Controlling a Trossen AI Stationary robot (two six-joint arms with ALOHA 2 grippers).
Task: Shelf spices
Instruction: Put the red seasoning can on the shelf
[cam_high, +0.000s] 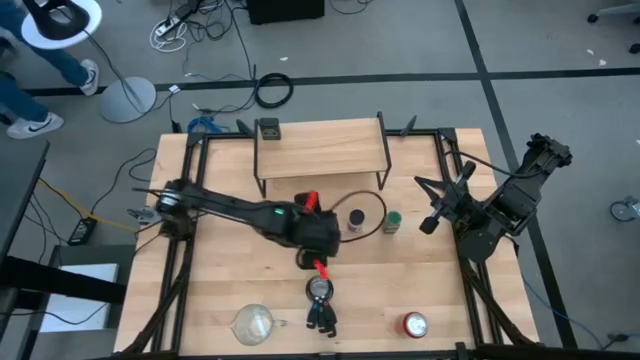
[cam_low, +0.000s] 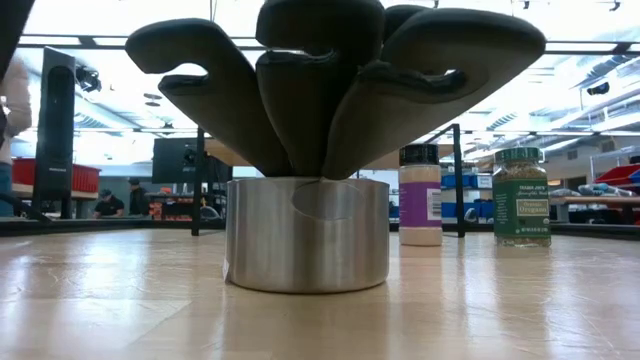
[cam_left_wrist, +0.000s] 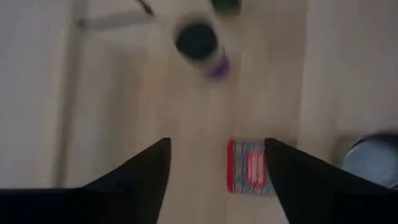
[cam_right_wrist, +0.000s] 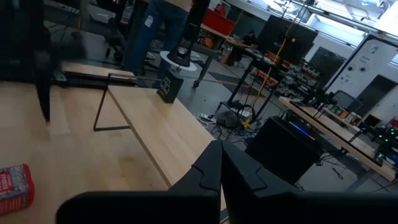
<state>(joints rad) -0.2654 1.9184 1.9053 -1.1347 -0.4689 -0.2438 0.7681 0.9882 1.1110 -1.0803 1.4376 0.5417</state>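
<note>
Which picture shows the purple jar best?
The low view: the purple jar stands upright, label and lid plain. The high view shows its lid and part of its body; the left wrist view blurs it; the right wrist view misses it.

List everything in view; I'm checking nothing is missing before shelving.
shelf: one, light wood, table's far side
olive tin: one, dark olive, on shelf's left end
red tin: one, red, tabletop below left gripper
purple-labelled jar: one, dark-lidded, table centre
green jar: one, green, right of it
steel cup: one, silver, near edge
glass cup: one, clear, near-left
red-topped can: one, red, near-right
person: one, blue jeans, floor far-left
left gripper: jaws open above red tin
right gripper: jaws shut, right side
</note>
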